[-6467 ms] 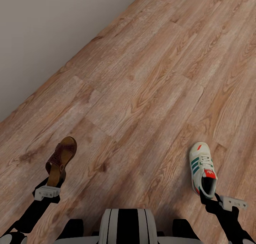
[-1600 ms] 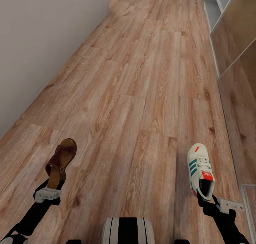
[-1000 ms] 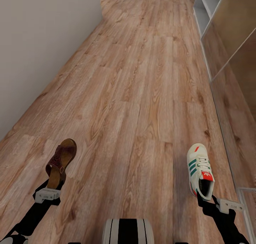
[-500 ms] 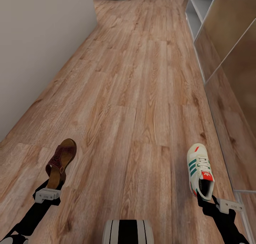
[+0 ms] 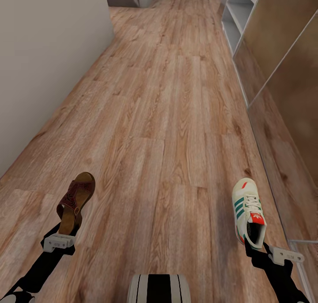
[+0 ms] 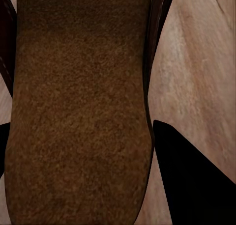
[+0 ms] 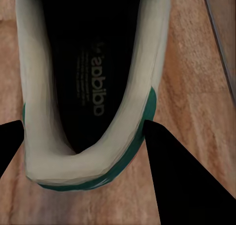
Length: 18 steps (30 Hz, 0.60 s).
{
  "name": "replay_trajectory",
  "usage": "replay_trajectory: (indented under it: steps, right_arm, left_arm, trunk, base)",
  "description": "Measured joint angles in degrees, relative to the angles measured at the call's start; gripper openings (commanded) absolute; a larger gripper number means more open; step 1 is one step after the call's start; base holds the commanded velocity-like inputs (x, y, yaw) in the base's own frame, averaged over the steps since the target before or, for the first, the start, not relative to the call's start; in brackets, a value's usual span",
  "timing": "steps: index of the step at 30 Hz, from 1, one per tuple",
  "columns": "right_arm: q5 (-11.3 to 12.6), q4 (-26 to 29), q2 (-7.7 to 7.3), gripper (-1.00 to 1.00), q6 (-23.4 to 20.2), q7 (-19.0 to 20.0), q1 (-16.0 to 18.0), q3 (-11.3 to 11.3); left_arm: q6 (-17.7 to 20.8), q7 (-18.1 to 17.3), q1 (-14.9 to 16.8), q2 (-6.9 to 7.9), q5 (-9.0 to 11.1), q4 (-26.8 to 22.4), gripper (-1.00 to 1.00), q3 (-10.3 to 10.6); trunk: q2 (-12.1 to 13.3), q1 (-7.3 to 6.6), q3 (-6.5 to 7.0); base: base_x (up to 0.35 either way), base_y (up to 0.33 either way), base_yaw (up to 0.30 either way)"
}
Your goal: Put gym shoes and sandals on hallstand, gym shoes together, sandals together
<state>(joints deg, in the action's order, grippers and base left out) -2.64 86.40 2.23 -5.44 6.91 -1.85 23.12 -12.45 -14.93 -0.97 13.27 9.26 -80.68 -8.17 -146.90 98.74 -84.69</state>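
The hallstand runs off the upper right edge of the head view, so its top and far shelves are cut away. In the left wrist view the sandal overflows the frame, toe and heel both lost. In the right wrist view the gym shoe loses its front half past the frame's edge. Both arms leave the head view's bottom corners, elbows unseen.

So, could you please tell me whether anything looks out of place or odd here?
Nothing stands out. The left tool holds a sandal by its heel and the right tool holds a gym shoe the same way, both above bare corridor floor.
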Motion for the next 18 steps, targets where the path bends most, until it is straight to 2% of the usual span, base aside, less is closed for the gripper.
replay_trajectory:
  steps: [18]
  right_arm:
    - [0.0, 0.0, 0.0, -1.0, 0.0, 0.0, 0.0, 0.0]
  left_arm:
    - [0.02, 0.0, -0.01, 0.0, 0.08, 0.0, -1.0, 0.0]
  trunk:
    - [0.0, 0.0, 1.56]
  base:
    - [0.004, 0.001, -0.07]
